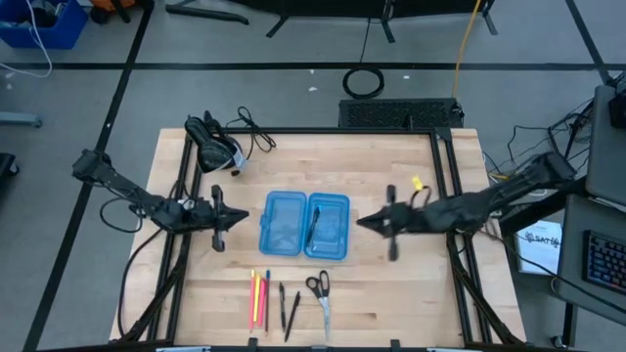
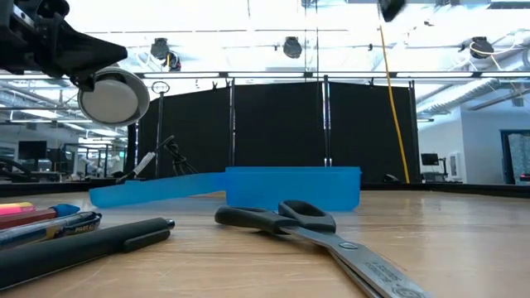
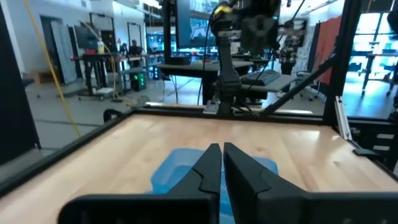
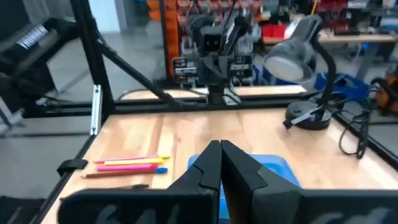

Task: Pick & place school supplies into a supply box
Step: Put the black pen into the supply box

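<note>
The blue supply box [image 1: 304, 225] lies open in the middle of the table, both halves flat, and one black pen [image 1: 315, 223] lies in its right half. Near the table's near edge lie yellow and pink pens [image 1: 259, 298], two black pens [image 1: 287, 308] and the black-handled scissors [image 1: 320, 293]. The scissors [image 2: 315, 228] rest flat in front of the box [image 2: 290, 189] in the low view. My left gripper [image 1: 240, 217] hovers just left of the box, shut and empty. My right gripper [image 1: 364, 223] hovers just right of it, shut and empty.
A desk lamp [image 1: 210, 142] with its cable stands at the table's far left corner. Black frame rails [image 1: 445, 196] run along the table's left, right and far sides. A small yellow piece [image 1: 417, 183] is attached to the right arm's cable.
</note>
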Available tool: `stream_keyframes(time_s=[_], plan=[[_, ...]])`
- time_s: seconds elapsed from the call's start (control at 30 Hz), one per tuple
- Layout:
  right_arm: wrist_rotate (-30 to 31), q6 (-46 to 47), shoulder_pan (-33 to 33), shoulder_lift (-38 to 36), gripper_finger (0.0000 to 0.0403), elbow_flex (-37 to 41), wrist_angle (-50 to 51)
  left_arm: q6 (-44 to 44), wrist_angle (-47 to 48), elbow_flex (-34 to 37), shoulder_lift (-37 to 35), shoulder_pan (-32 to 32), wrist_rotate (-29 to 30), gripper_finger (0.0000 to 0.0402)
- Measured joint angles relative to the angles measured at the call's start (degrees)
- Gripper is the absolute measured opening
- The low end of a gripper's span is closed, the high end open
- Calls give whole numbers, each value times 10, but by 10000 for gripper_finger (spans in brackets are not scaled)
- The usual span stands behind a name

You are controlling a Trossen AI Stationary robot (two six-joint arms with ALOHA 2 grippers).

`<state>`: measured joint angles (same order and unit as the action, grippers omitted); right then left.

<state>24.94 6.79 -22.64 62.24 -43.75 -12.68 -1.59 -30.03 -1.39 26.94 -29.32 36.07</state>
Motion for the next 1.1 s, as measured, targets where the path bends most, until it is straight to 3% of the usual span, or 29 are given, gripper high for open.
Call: stream_keyframes(time_s=[0.33, 0.53, 0.67, 0.87, 1.0, 1.1], plan=[[21, 104, -38, 329, 4, -370, 159, -25, 24, 0, 0, 0, 0, 42], [20, 250, -17, 465, 4, -540, 281, -27, 61, 0, 0, 0, 0, 42], [17, 321, -1, 530, 4, -571, 247, -46, 63, 0, 0, 0, 0, 42], [-58, 368, 24, 598, 4, -573, 164, -61, 65, -1, 0, 0, 0, 42], [-58, 437, 33, 632, 7, -573, 178, -61, 88, -1, 0, 0, 0, 42], [-93, 496, 35, 644, 31, -573, 207, -58, 102, -1, 0, 0, 0, 42]])
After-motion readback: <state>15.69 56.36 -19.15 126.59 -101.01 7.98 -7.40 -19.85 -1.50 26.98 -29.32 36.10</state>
